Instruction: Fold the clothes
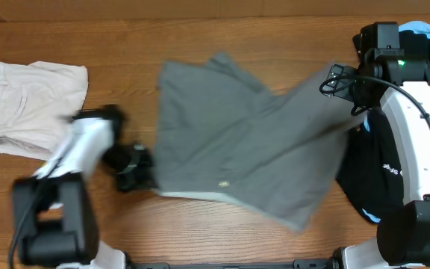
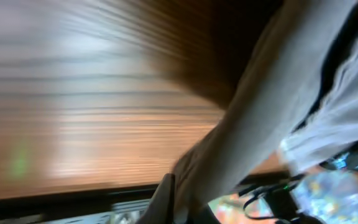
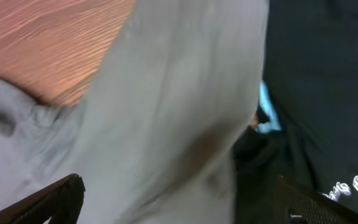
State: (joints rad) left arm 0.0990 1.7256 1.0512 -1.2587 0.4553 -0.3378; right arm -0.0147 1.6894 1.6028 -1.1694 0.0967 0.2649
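Shorts status: grey shorts (image 1: pixel 237 142) lie spread mid-desk (image 1: pixel 200 45), mostly flat. Waist edge faces the near side, with the button (image 1: pixel 223 184) and pale lining (image 1: pixel 192 196) showing.

Left claw (image 1: pixel 136 173) is at the grey shorts' near-left corner. Wrist view is badly blurred, but the cloth narrows into the claw and hangs off the wood, so it looks pinched on that corner.

Right claw (image 1: pixel 347 90) is at the grey shorts' far-right corner. Its fingers (image 3: pixel 61 199) sit wide apart, so it's spread, with grey cloth filling the gap between them.

Cream-white shorts (image 1: pixel 28 104) are folded into a stack, well left of the grey shorts, not touching.

Black garment (image 1: pixel 383 175) is just right of the grey shorts, with white print and a light-blue bit visible. The grey shorts' right edge overlaps it, and the right arm (image 1: pixel 420 127) covers part of it.
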